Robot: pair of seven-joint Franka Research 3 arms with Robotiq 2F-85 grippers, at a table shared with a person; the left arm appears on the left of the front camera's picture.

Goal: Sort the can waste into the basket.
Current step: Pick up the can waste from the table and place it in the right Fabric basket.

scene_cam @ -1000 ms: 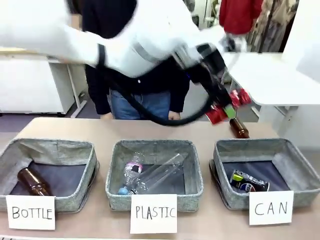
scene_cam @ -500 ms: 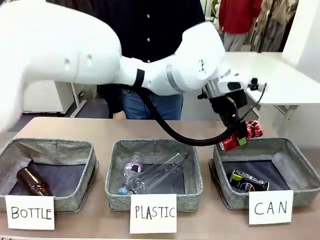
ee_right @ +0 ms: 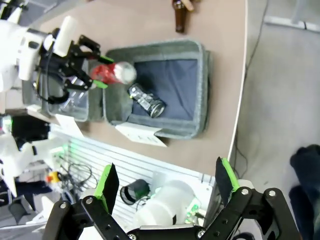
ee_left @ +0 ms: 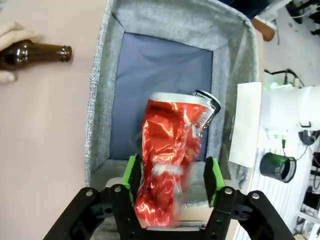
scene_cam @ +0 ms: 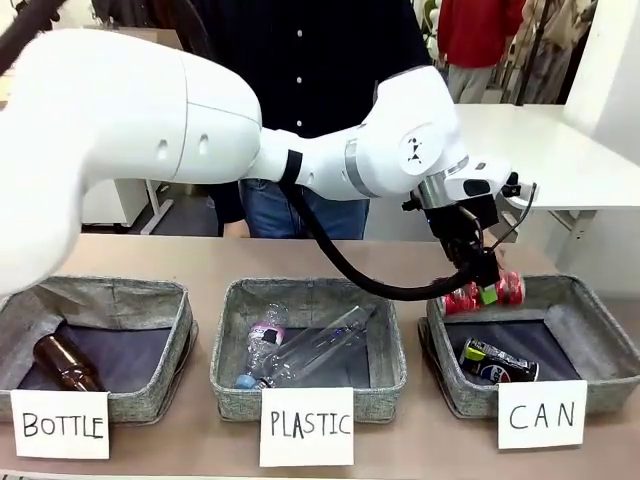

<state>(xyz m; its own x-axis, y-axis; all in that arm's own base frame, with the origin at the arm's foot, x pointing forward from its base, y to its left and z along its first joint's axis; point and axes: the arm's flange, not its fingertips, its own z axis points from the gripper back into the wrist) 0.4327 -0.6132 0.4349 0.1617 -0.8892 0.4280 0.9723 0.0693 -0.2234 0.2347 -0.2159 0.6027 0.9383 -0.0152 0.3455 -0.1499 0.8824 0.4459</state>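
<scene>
the left arm reaches across the table from the left side, and the left gripper hangs over the left part of the grey basket with the white card that reads "CAN". the crushed red can sits between its green pads, lying across them, and the fingers close narrow on the middle of the can; in the left wrist view the can is directly above the dark lining of this basket. the black can with yellow-green and blue marks lies on its side on the lining, under the red can and apart from it.

the right gripper is high above the table edge, and its fingers stand wide apart with nothing between them.

on the table behind the basket a person's hand touches a brown glass bottle that lies on its side. the middle bin marked "PLASTIC" holds clear plastic bottles, and the bin marked "BOTTLE" holds one brown bottle.
</scene>
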